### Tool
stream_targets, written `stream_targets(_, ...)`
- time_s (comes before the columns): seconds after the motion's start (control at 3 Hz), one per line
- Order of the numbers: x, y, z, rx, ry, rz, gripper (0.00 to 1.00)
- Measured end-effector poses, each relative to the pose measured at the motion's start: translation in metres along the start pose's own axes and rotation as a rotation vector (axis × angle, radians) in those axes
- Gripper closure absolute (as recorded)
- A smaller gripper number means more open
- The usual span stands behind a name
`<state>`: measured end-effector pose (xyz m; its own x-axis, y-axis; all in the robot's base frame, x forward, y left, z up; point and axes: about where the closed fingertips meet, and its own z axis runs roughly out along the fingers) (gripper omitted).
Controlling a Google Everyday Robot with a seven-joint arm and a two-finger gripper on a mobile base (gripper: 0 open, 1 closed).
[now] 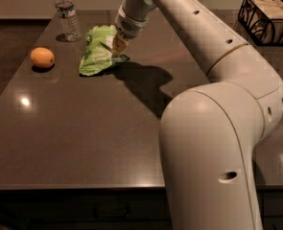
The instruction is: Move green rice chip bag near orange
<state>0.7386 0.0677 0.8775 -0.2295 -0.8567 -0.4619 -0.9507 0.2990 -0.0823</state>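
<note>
Hand (118, 46) grips green rice chip bag (96, 57) edge | orange (42, 57) near | bottle (66, 14) behind

Gripper (118, 46) at green rice chip bag (97, 56) hides its rt edge; basket (250, 14) cut off rt.

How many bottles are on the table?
1. The water bottle stands at the far left of the table, behind the orange. The hand grips the green rice chip bag right of it. None seem hidden.
</note>
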Motion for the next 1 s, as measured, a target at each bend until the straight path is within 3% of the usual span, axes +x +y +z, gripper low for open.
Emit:
stream_targets(0.67, -0.045, 0.038, 0.001, -0.07, -0.045, -0.138, 1.0)
stream_targets(1.0, -0.062, 0.052, 0.006, -0.08, -0.046, -0.157, 0.92)
